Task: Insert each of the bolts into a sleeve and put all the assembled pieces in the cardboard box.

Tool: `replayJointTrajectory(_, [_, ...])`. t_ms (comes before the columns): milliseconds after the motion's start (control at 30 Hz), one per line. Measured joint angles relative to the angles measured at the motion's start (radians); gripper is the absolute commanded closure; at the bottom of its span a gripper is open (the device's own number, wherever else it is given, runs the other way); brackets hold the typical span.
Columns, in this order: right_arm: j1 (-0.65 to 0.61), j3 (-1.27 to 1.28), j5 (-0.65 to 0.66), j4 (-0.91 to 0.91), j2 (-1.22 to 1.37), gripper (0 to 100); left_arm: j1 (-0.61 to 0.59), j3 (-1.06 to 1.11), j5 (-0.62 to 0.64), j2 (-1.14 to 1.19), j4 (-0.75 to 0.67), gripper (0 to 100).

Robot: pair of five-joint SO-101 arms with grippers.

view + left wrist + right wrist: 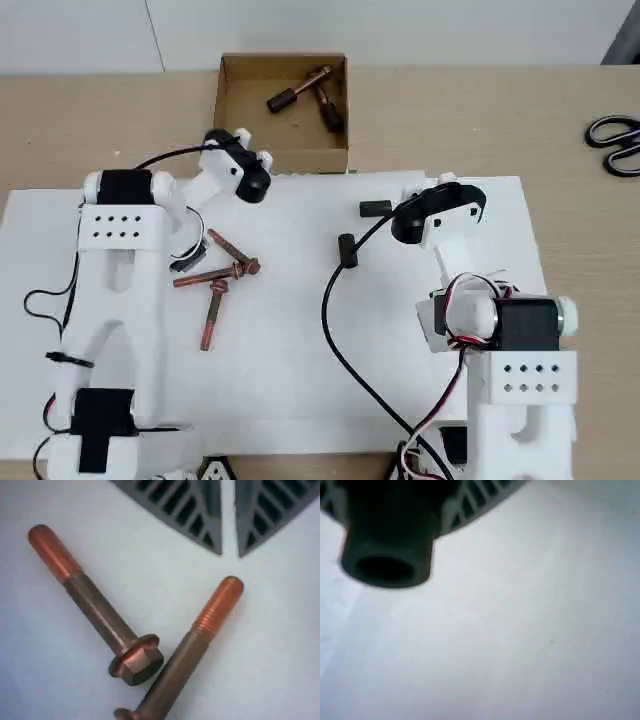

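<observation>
Three copper bolts lie loose on the white foam mat (280,380): one (233,251), one (208,277) and one (211,315). My left gripper (188,262) hangs just beside them. In the left wrist view its fingers (200,515) are open by a narrow gap with nothing between them, just off two bolts (95,605) (195,640). My right gripper (395,510) is shut on a black sleeve (385,555), held above the mat. Two more sleeves (375,208) (347,250) lie left of the right arm (440,212). The cardboard box (232,110) holds two assembled pieces (298,88) (329,108).
A black cable (330,310) curves over the middle of the mat from the right arm. Scissors (614,142) lie on the wooden table at the far right. Both arm bases stand at the front edge.
</observation>
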Motion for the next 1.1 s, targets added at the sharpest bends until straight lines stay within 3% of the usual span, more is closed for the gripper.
replayJointTrajectory(300, [0.000, 0.005, 0.000, -0.021, 0.000, 99.5, 0.000, -0.006, -0.187, 0.120, -0.040, 99])
replayJointTrajectory(533, [-0.002, 0.060, 0.000, -0.061, 0.000, 99.5, 0.000, -0.123, -0.196, 0.244, -0.046, 93])
replayJointTrajectory(1100, [-0.002, 0.063, 0.000, -0.064, 0.000, 99.5, 0.072, -0.190, -0.203, 0.356, 0.054, 93])
